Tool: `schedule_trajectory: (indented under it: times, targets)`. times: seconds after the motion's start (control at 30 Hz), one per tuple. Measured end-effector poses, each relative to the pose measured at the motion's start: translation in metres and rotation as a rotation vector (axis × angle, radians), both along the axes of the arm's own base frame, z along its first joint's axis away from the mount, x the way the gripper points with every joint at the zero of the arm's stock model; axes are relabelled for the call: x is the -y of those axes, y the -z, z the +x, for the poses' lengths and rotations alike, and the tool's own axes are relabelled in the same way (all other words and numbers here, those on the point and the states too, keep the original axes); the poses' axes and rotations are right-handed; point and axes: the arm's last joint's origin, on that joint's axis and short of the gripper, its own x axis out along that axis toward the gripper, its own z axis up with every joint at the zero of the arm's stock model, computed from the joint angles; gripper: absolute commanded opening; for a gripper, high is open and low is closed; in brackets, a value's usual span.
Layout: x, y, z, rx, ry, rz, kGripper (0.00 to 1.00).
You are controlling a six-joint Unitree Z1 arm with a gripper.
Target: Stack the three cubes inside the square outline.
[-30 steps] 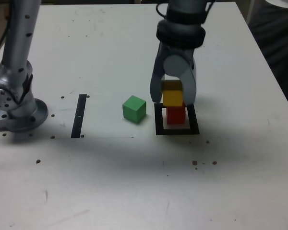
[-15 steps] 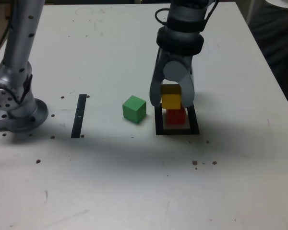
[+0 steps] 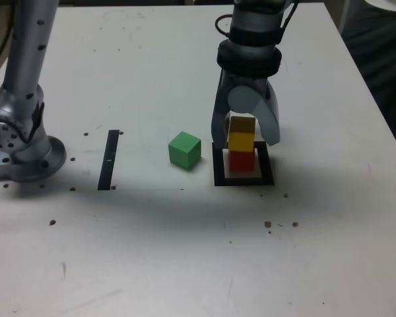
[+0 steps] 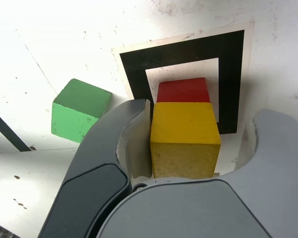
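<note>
- Since a second ago: jaws have spread, yellow cube (image 3: 241,140) dropped slightly, now sitting on red cube (image 3: 241,160).
- Gripper (image 3: 247,137) open, straddling the yellow cube; wrist view shows a clear gap on one side, other finger (image 4: 123,133) close or touching.
- Red cube inside square outline (image 3: 243,179).
- Green cube (image 3: 185,150) on table (image 3: 185,251), exterior view's left of the outline, unstacked.

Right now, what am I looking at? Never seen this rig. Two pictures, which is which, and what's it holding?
One robot arm with a two-finger gripper. The exterior view comes from a camera off the arm looking down on a white table; the wrist view comes from a camera on the arm's wrist, looking past the fingers. On the table: a black square outline with a red cube inside and a yellow cube stacked on it, plus a green cube off to the exterior view's left. The jaws straddle the yellow cube, one clearly spread away; it looks let go.
</note>
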Motion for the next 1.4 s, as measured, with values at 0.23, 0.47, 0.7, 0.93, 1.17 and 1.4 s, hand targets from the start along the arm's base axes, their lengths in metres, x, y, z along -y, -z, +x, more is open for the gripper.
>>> schedule_trajectory:
  times: [0.23, 0.47, 0.7, 0.93, 1.17, 1.4]
  targets:
    - [0.0, -0.014, -0.02, 0.032, -0.002, 0.015, 1.0]
    - [-0.002, -0.035, -0.052, 0.068, -0.014, 0.064, 1.0]
    - [-0.003, -0.039, -0.091, 0.052, -0.012, 0.106, 1.0]
    - [-0.003, -0.033, -0.121, 0.017, 0.087, 0.124, 1.0]
    - [-0.004, -0.035, -0.131, 0.025, 0.233, 0.132, 1.0]
    - [-0.006, -0.031, -0.136, 0.011, 0.335, 0.152, 0.99]
